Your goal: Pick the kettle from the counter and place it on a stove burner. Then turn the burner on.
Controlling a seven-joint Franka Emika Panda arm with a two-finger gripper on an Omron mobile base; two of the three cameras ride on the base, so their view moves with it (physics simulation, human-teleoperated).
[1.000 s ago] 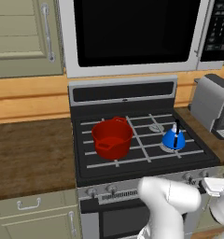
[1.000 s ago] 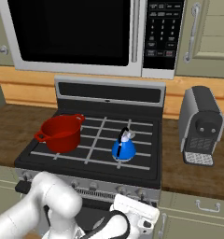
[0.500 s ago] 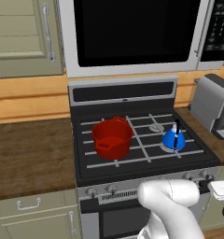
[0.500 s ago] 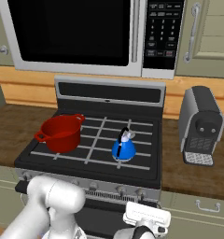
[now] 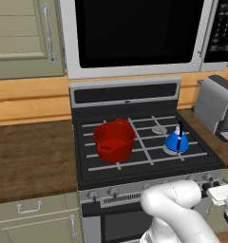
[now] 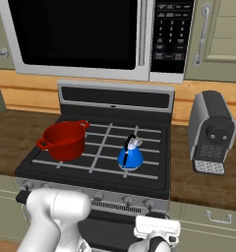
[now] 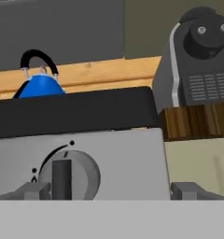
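Kettle placed; hand lowered to the stove front.
The kettle [image 5: 175, 141] sits on the front right stove burner [image 6: 130, 165]; the gripper [image 7: 113, 191], jaws wide apart, has dropped facing a knob [image 7: 68, 175], ready for ignition.

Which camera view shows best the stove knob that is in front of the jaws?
The hand view: the stove knob appears large, face-on, with its dark bar upright, between the open jaws. In the left base view and the right base view, the knobs are only small dots along the stove front, partly hidden by the arm.
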